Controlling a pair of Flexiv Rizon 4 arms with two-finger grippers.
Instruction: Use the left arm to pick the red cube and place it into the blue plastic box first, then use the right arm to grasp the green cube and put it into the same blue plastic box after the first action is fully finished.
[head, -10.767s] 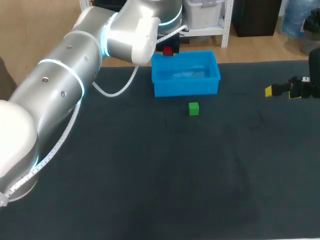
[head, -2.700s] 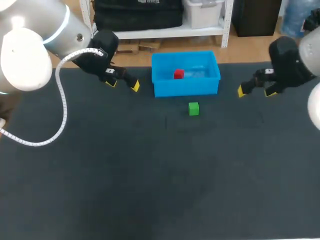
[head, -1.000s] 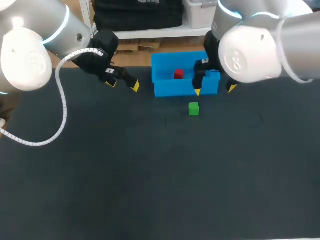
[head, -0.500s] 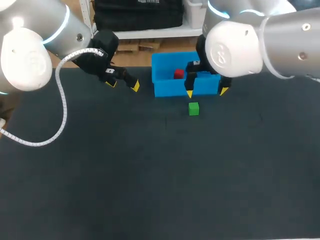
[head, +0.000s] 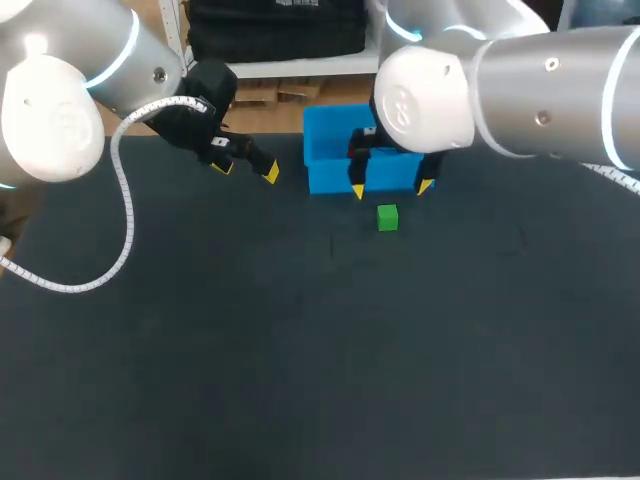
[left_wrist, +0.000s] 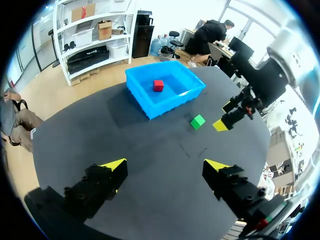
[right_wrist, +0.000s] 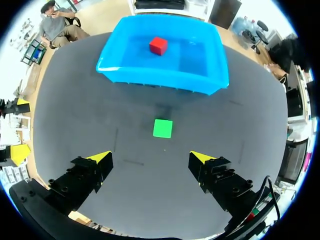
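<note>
My right gripper (right_wrist: 150, 157) hangs with its fingers spread wide and nothing between them. The green cube (right_wrist: 163, 128) lies on the table (right_wrist: 90, 110) just ahead of it, short of the blue plastic box (right_wrist: 160, 77). The red cube (right_wrist: 158, 45) sits inside that box. My left gripper (left_wrist: 165, 164), also spread and empty, hovers well apart from the box.

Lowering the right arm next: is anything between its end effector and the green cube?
Nothing visible does. The green cube lies alone on the table, just ahead of the open right end effector; the blue plastic box sits beyond it.
</note>
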